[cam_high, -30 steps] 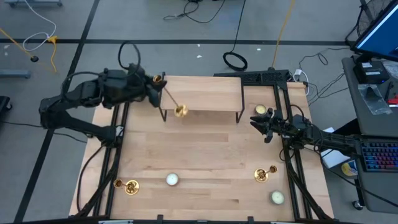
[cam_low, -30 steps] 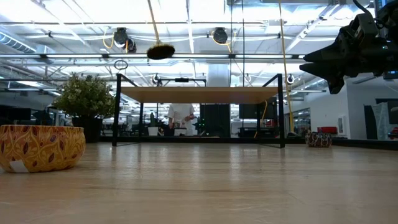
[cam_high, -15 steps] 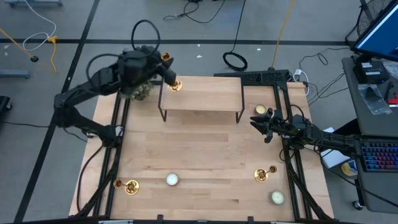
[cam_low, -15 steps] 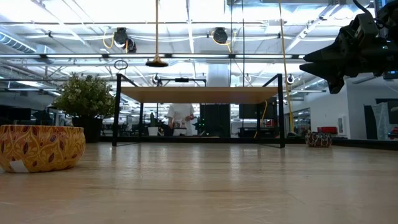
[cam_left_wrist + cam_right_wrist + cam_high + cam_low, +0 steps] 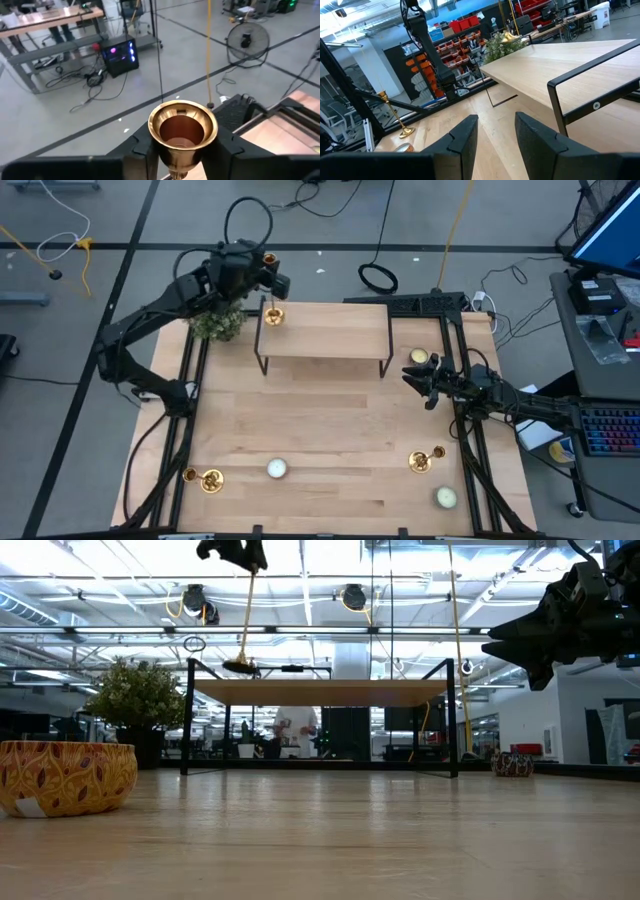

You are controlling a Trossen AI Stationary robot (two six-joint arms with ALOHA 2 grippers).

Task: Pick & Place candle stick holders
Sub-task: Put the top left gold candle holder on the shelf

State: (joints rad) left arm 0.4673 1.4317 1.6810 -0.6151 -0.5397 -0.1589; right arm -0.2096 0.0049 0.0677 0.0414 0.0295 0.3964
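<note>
gold candlestick (image 5: 183, 131), leaf-patterned bowl (image 5: 66, 776) (orange, cream)

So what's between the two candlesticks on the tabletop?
A white candle, in the high view, between the left candlestick and the right candlestick; otherwise bare wood.

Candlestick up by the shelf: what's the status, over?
Left gripper shut on tall candlestick, base at shelf top. Right gripper open, waiting. Nothing blocking.
</note>
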